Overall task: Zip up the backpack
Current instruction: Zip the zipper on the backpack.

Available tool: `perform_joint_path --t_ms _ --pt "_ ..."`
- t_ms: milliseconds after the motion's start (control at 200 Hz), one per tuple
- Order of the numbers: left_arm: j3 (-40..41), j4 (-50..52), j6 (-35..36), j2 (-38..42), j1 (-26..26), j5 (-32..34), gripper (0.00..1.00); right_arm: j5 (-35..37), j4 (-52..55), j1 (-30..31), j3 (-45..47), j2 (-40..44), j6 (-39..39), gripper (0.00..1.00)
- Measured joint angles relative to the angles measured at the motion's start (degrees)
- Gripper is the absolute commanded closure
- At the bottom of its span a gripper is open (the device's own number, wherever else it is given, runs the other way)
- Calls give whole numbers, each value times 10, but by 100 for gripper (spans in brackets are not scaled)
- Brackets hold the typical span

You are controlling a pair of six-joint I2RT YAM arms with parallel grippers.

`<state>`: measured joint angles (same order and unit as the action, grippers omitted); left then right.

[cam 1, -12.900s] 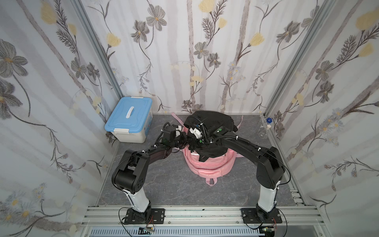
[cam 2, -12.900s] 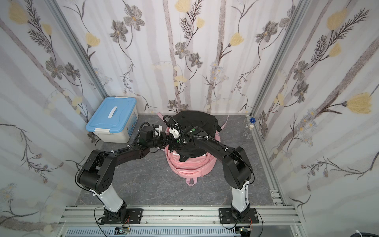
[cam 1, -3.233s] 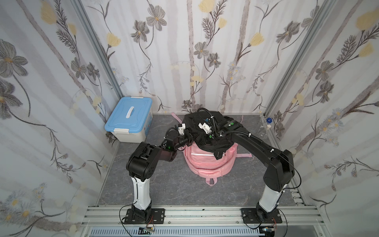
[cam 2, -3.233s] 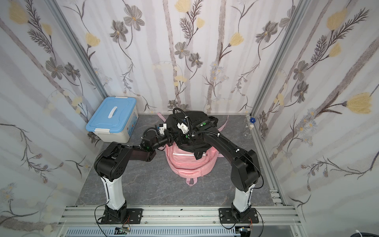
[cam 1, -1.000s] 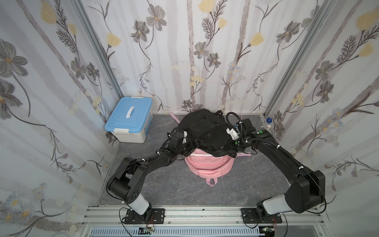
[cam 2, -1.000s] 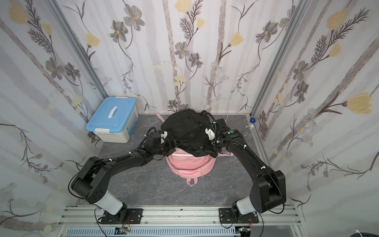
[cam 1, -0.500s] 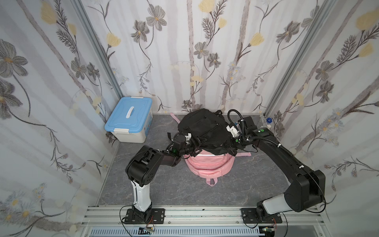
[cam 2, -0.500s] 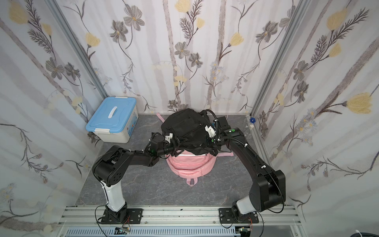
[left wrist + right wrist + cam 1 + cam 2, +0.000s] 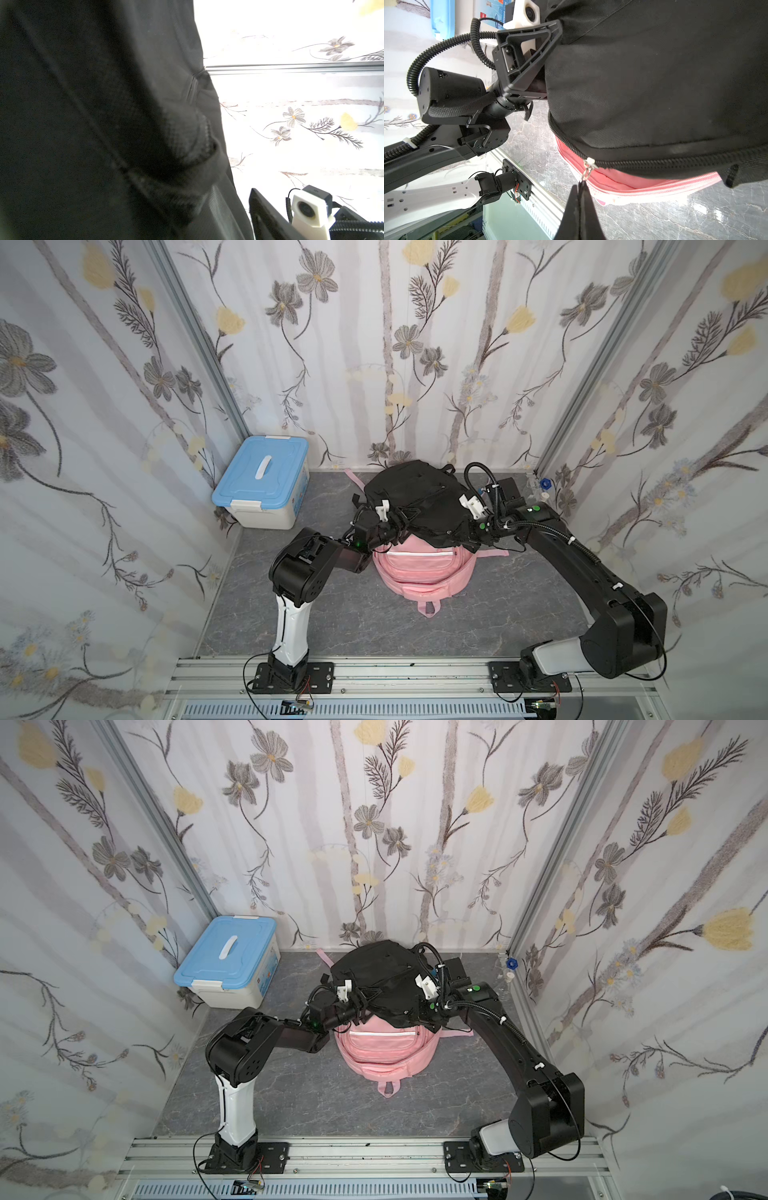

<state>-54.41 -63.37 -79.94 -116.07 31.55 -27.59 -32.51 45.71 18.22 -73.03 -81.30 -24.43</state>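
Inward, right gripper [image 9: 580,184] tight on zipper pull [image 9: 586,172]; left gripper [image 9: 388,529] perhaps against backpack [image 9: 415,497].

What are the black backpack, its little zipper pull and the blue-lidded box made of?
The black backpack looks like matte woven synthetic cloth, perhaps nylon: a fine weave shows. Its zipper pull seems metal: silvery, glinting. The box looks like smooth moulded plastic, blue lid on a whitish body.

The left arm [image 9: 299,568] and right arm [image 9: 582,568] are black with white base links [image 9: 289,630], ribbed conduit [image 9: 544,524] and seemingly green lights [image 9: 482,526].
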Motion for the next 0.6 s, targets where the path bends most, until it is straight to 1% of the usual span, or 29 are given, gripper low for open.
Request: perform_joint_path --t_ms 70,140,255,270,305,375,430,600 --pt "-12 -11 -3 -5 1 0 44 -12 1 0 5 5 -2 100" --pt "-19 -23 -6 -13 2 0 48 -25 3 2 11 8 -2 100" --pt "-27 -35 -12 -26 3 -6 59 -41 9 3 14 11 -6 100" --pt "-27 -38 -13 -28 3 -7 62 -43 10 3 14 11 -6 100" --pt "-28 -43 -14 -32 4 -8 73 -48 11 4 14 11 -6 100" --pt "-29 -54 -20 -39 4 -10 90 -53 13 5 16 11 -6 100" --pt "-29 -58 -26 -44 4 -12 100 -54 13 4 16 10 -5 100" --pt "-28 -67 -31 -45 5 -11 100 -56 19 4 15 4 0 100"
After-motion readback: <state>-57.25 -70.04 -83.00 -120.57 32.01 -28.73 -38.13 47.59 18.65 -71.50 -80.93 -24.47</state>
